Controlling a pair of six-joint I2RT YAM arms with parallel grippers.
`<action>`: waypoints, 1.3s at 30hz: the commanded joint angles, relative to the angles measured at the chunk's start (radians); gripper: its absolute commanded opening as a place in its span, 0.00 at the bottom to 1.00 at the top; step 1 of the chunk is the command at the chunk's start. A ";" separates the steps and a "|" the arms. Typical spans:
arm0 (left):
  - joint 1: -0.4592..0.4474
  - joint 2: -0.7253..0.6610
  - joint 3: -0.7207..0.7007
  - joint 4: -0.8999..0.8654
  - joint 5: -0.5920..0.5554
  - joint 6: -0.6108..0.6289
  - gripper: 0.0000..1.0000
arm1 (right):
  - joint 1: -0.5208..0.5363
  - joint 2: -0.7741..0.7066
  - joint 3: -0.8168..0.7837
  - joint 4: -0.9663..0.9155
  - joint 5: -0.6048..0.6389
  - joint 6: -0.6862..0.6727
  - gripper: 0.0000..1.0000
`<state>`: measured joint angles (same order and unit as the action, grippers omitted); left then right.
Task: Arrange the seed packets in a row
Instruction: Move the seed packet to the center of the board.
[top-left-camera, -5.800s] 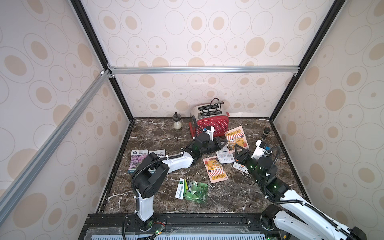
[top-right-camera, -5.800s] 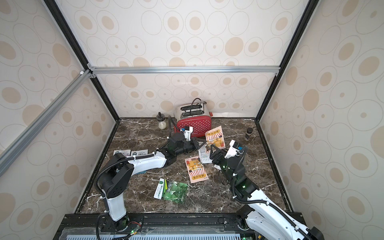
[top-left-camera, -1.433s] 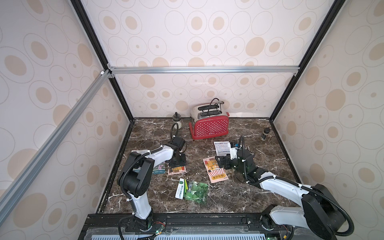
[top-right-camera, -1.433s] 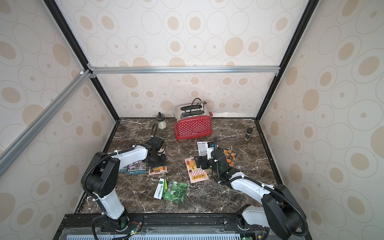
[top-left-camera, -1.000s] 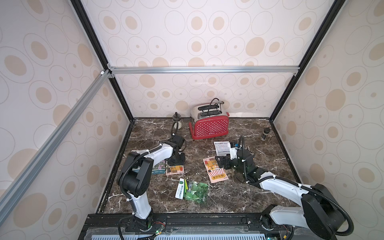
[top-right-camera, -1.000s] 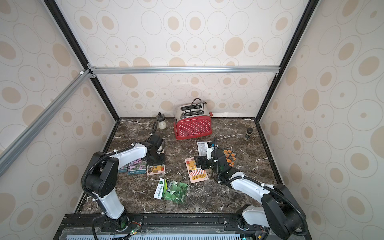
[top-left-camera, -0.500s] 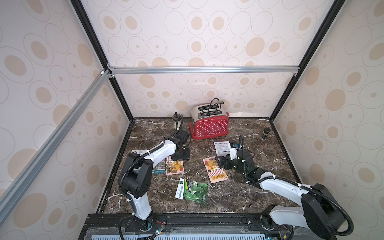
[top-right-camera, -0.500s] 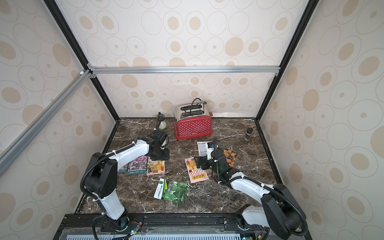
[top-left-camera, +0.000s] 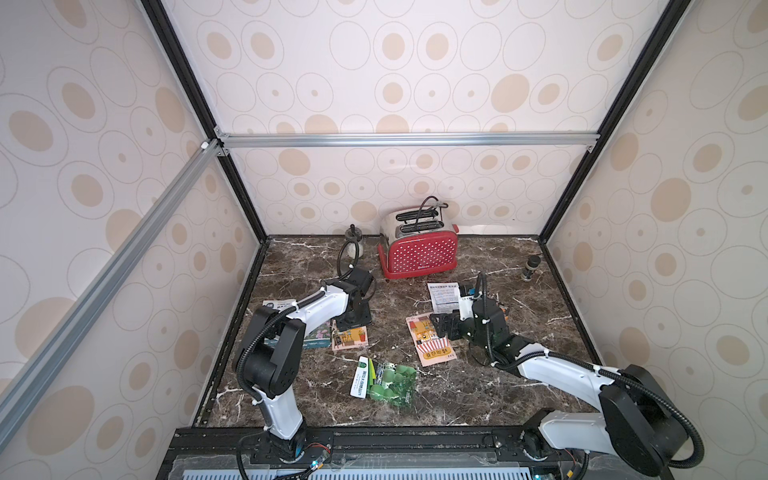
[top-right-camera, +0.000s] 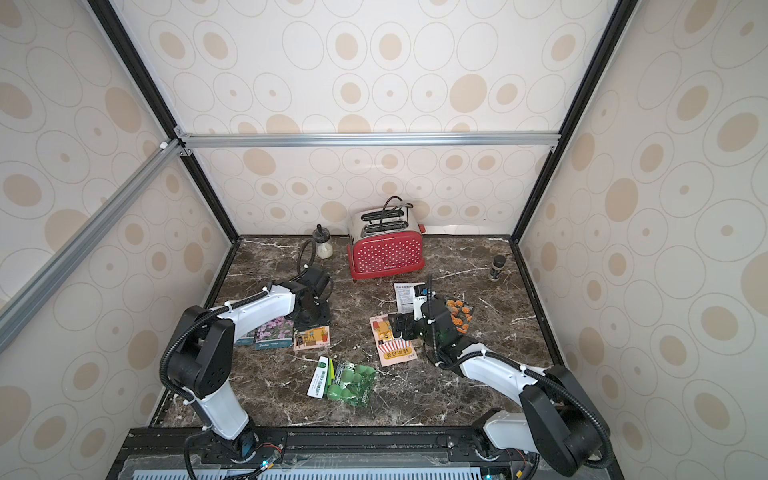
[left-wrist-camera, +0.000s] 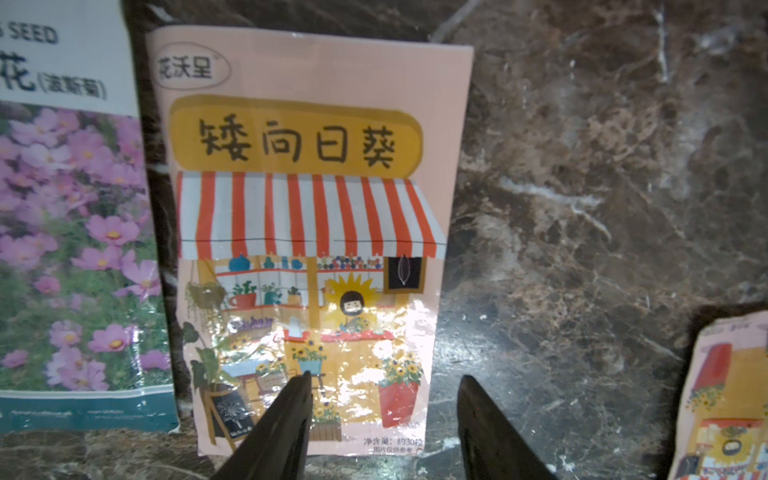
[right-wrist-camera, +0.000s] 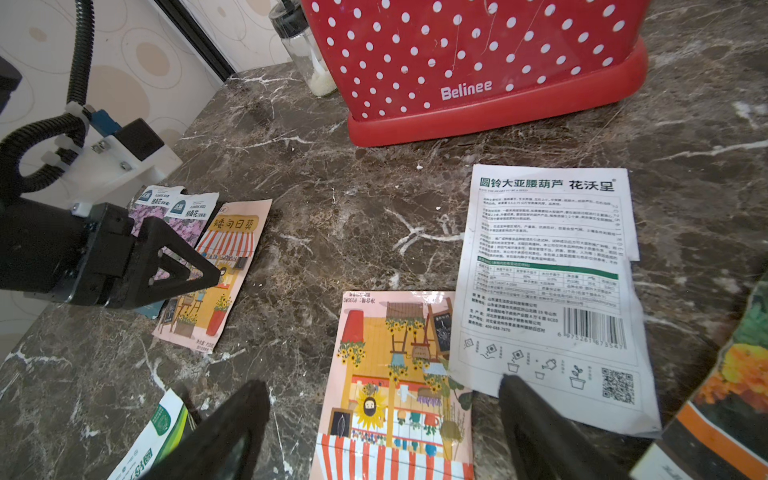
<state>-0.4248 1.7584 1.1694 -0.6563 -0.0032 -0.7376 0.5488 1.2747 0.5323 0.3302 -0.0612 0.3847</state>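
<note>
On a dark marble tabletop (top-left-camera: 457, 399), the left gripper (left-wrist-camera: 385, 378) hangs with its jaws parted and empty just above the lower edge of a pink shop-drawing packet (top-left-camera: 350, 336). That packet lies flat and face up, left of centre in both top views. Just beside it, toward the left wall, two purple-flower packets (top-right-camera: 274, 330) lie side by side, so the three form a short line; the arm hides part of the one nearer the wall. The right gripper (right-wrist-camera: 382, 381) stands spread wide, gripping nothing, low over a second shop-drawing packet (top-left-camera: 430, 347) at the middle of the frame. A white-backed packet (top-left-camera: 444, 297), its text and barcode facing up, lies behind that one, and in the right wrist view its corner overlaps the shop-drawing packet's edge. An orange-flower packet (top-right-camera: 459, 313) shows beside the right wrist in a top view, partly covered by the arm. A green-gourd packet (top-left-camera: 388, 378) lies apart at lower centre, nearest the robot's base. Along the back wall stand a red polka-dot toaster (top-left-camera: 419, 251), a glass jar (top-left-camera: 356, 246) and, toward the right, a small dark bottle (top-left-camera: 530, 268).
</note>
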 joint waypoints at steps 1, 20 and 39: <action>0.012 0.012 0.009 -0.004 -0.048 -0.009 0.57 | -0.005 0.012 -0.011 0.018 -0.011 0.003 0.90; 0.030 0.135 0.035 0.054 -0.082 0.118 0.57 | -0.005 0.026 -0.011 0.026 -0.017 0.002 0.90; 0.033 0.140 0.058 0.030 -0.101 0.162 0.56 | -0.007 0.032 -0.008 0.029 -0.022 0.000 0.90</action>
<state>-0.3996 1.8946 1.2175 -0.5896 -0.0715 -0.5949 0.5484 1.2953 0.5323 0.3389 -0.0761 0.3843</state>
